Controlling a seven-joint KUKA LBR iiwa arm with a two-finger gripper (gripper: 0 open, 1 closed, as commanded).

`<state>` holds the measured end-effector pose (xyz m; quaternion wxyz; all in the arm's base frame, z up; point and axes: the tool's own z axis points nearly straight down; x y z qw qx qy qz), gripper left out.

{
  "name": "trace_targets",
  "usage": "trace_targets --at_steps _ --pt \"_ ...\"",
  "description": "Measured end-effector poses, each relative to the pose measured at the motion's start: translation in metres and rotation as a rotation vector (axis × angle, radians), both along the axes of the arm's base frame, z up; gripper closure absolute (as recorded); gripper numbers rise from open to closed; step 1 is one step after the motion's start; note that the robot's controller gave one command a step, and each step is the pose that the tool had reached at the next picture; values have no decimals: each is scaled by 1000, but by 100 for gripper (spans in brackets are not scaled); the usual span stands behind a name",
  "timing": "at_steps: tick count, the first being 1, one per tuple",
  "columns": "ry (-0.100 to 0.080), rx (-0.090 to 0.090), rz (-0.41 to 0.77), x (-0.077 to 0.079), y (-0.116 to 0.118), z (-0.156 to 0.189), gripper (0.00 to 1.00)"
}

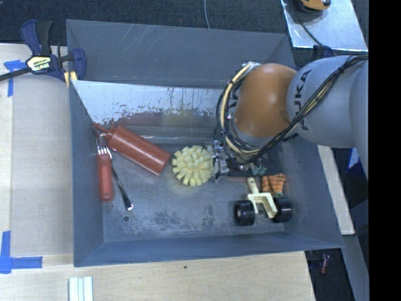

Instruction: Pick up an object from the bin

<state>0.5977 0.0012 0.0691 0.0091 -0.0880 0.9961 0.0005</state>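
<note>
**Figure. Hand low in the bin [88, 187], beside the yellow knobbed ball.**

The hand [220, 162] sits under the arm's orange cover [263, 102], which hides most of it. Whether it is open or closed cannot be told, and nothing can be seen in its hold. The yellow knobbed ball [192, 165] lies on the bin floor, with the hand just beside its right edge as the view shows it. Contact between the two cannot be judged.

All other things are placed relative to the ball:
- A red cylinder [138, 150] lies at its upper left, nearly touching.
- A red-handled fork [104, 174] lies farther left, well apart.
- A wheeled toy [263, 208] with a yellow frame lies to its lower right.
- A small orange piece [274, 182] lies just above that toy.

Likely risks, judged from this layout:
- The hand stands off the ball's side, not over its middle. A closing there may catch only the soft knobs and let the ball slip free.
- A sideways nudge could roll the ball against the red cylinder.
- The cover blocks sight of the contact point, so a miss would be hard to notice.
- The wheeled toy lies close below the wrist and could be knocked.
</note>
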Motion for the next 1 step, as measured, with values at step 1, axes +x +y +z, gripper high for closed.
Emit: trace_targets --at_steps 1 --pt "-2 0 -1 0 0 10 100"
